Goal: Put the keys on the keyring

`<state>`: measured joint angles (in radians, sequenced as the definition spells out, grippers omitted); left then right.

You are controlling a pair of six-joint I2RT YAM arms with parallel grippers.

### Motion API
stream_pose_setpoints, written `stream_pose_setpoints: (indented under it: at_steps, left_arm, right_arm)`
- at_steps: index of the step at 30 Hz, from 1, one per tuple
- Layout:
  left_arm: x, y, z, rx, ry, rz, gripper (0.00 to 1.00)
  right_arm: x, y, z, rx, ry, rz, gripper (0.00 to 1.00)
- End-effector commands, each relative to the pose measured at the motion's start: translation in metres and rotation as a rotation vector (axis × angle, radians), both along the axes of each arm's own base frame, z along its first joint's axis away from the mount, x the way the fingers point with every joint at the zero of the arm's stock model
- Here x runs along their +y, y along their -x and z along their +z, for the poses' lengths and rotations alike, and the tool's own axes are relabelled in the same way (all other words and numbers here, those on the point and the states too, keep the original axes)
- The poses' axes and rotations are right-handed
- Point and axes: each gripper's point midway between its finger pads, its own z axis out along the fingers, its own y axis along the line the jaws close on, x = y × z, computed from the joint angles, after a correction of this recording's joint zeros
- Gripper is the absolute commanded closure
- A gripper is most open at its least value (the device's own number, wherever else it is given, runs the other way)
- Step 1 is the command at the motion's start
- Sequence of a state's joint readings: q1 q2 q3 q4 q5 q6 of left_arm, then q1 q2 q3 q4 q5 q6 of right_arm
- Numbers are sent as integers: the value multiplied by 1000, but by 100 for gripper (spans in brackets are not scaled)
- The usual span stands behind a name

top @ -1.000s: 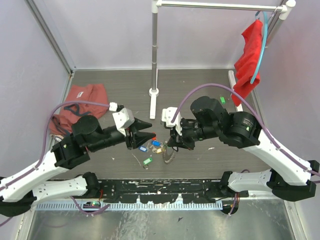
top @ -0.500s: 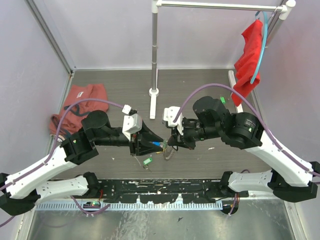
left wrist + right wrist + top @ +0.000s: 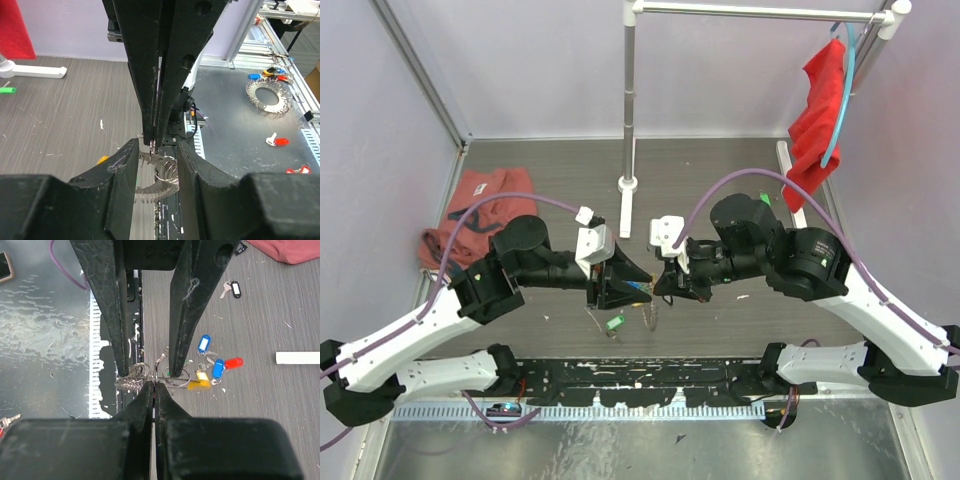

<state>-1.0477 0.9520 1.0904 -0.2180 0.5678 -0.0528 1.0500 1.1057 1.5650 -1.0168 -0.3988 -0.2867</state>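
Above centre of surface (image 3: pixel 280 315): right pincer (image 3: pixel 154 386) pressed together on thin wire of keyring (image 3: pixel 132 377), holding it up. left pincer (image 3: pixel 157 160) has jaws apart, straddling keyring and right fingertips; contact unclear. keys (image 3: pixel 217 367) with blue, red tags bunched on surface well below ring; whether yellow-tag key threaded, cannot tell. black-tag key (image 3: pixel 236 288) lies well apart. green-tag key (image 3: pixel 614 322) on surface below pincers.

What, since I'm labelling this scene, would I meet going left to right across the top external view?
crumpled pink cloth → left gripper → right gripper → hanging red cloth
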Motion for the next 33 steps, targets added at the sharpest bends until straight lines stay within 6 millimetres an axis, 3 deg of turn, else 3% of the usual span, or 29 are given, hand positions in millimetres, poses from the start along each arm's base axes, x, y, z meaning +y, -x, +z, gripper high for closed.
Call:
stream_pose_setpoints:
  at_steps: [1, 14, 19, 33]
  left_arm:
    - [1, 1, 16, -25, 27, -11, 58]
    - [-1, 1, 11, -21, 1, -17, 73]
    - [-1, 0, 13, -26, 3, -16, 69]
    - [-3, -1, 6, -22, -24, -17, 72]
  right_arm:
    - [7, 4, 23, -46, -95, 37, 99]
    - [7, 4, 21, -42, -92, 34, 99]
    - [6, 3, 16, -35, -74, 32, 99]
    - [4, 4, 21, -48, -91, 29, 99]
